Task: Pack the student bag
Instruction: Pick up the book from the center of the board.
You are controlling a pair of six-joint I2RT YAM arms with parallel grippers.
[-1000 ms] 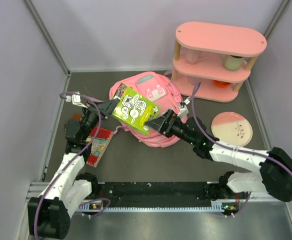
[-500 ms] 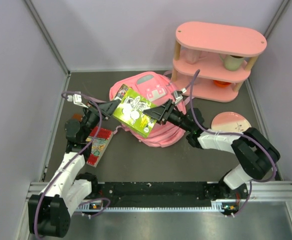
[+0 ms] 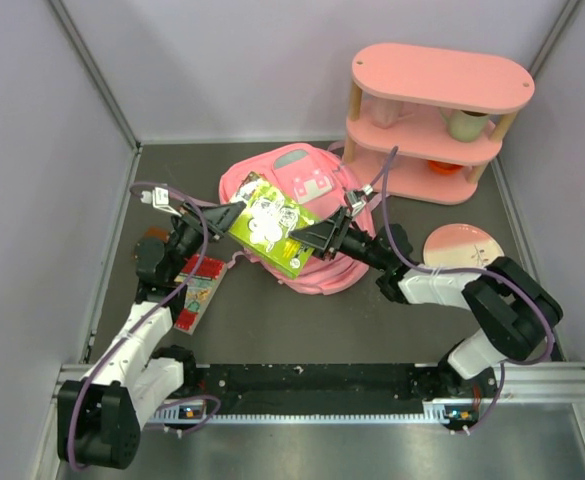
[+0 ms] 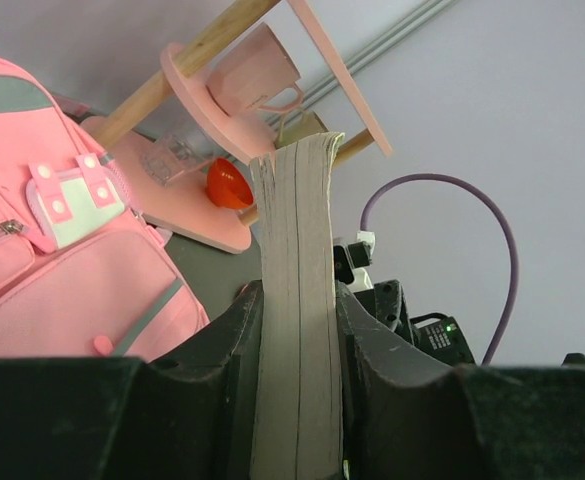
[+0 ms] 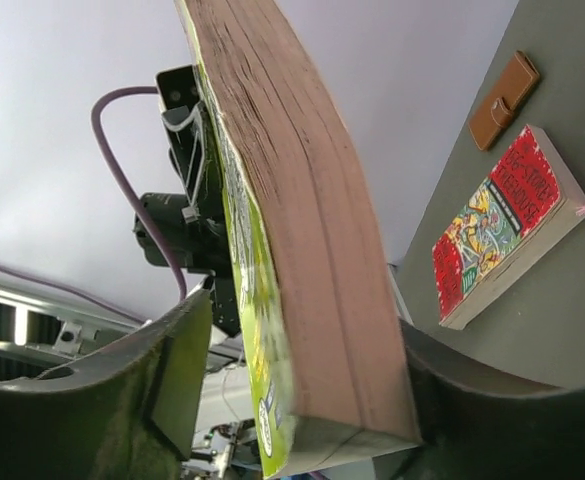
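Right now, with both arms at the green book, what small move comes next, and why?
Probably close the right gripper on the green book: its fingers straddle the edge but seem slack on the cover side, while the left gripper clamps it above the pink backpack.

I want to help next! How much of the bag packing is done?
I can't see anything packed yet. In hand: the green book, gripped by the left end effector, with the right end effector still closing on it, above the student bag. Left: getting it inside, then probably the red book on the table.
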